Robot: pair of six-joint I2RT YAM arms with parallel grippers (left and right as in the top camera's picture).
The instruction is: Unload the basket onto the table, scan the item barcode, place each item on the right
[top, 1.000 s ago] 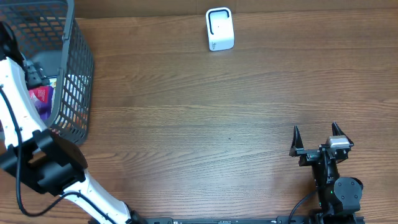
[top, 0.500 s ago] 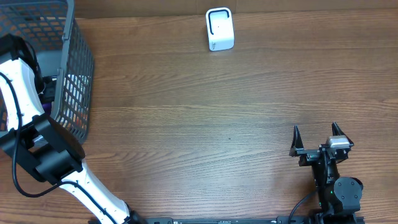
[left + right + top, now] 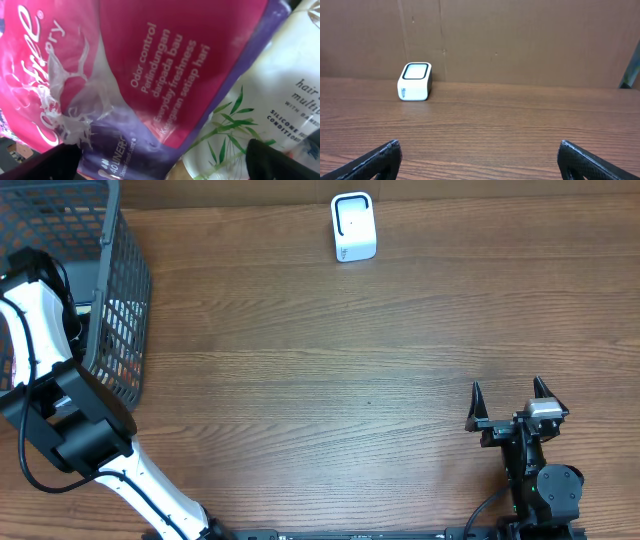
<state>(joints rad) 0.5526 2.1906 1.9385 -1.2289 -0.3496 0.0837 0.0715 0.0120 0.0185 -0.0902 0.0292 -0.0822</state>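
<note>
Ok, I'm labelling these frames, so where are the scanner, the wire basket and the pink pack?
scanner (image 3: 353,227), overhead view, middle of its white body.
wire basket (image 3: 125,300), overhead view, its right-hand mesh wall.
pink pack (image 3: 150,65), left wrist view, its pink printed face.

- It looked like a mock shop checkout: a white barcode scanner (image 3: 353,227) stood on a wood-grain table (image 3: 330,370).
- A black wire shopping basket (image 3: 122,290) sat at one corner.
- Packaged toiletries lay together: a pink liner pack (image 3: 150,65) and a conditioner bottle (image 3: 280,90).
</note>
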